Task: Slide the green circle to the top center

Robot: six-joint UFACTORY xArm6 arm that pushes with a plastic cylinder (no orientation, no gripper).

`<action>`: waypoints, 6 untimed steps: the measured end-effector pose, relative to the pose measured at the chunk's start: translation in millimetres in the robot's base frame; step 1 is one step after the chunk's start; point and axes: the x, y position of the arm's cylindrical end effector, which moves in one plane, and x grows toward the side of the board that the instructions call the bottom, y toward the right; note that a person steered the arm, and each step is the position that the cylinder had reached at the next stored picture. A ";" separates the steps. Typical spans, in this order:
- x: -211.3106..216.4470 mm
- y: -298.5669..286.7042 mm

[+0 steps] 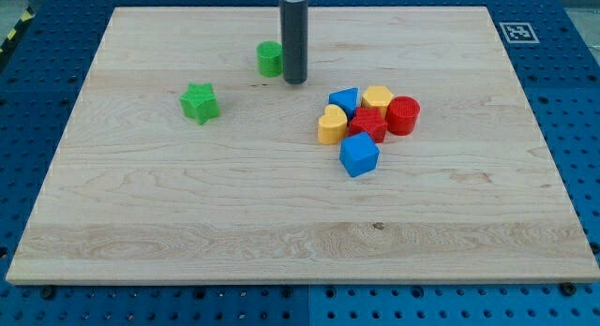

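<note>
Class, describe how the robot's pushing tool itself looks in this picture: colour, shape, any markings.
A straight, round rod, dark grey and smooth, with no visible markings or cables. A paler grey collar sits at its top edge. My tip is blunt and flat-ended.

rod [294, 26]: top cut off | green circle [270, 59]: right edge hidden

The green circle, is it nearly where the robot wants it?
Nearly: the green circle already sits in the board's upper part, slightly left of centre. My tip is right beside it, on the view's right. Left: a short nudge toward the top centre.
</note>
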 end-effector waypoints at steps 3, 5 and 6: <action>-27.3 -58.0; -60.0 -21.7; -101.6 -24.2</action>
